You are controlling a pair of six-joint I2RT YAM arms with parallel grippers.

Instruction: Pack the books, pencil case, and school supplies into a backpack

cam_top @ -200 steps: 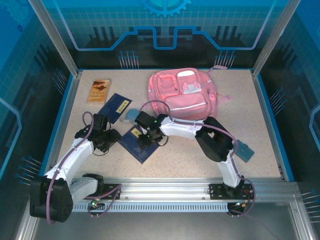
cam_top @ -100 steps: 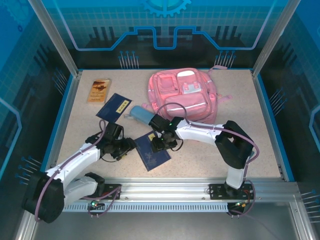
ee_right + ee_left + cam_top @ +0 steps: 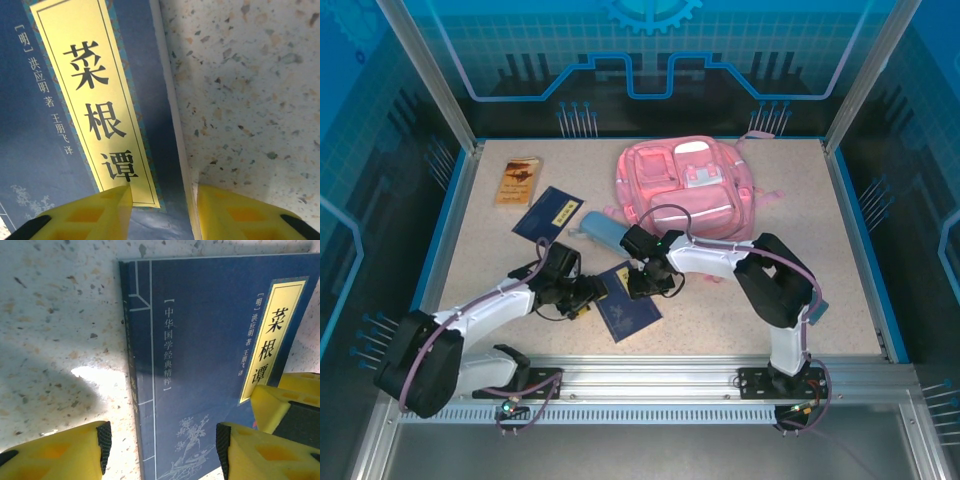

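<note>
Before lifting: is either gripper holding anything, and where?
Nothing gripped. The left gripper straddles the navy book at one long edge, the right gripper at the opposite edge, both open.

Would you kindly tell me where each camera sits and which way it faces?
Top external: above and behind the bases, looking down on table, backpack and both arms.
Left wrist: looks down past the left pincer at the navy book's spine.
Right wrist: looks down past the right pincer at its yellow title strip.
Shared: both wrist views show that book.
</note>
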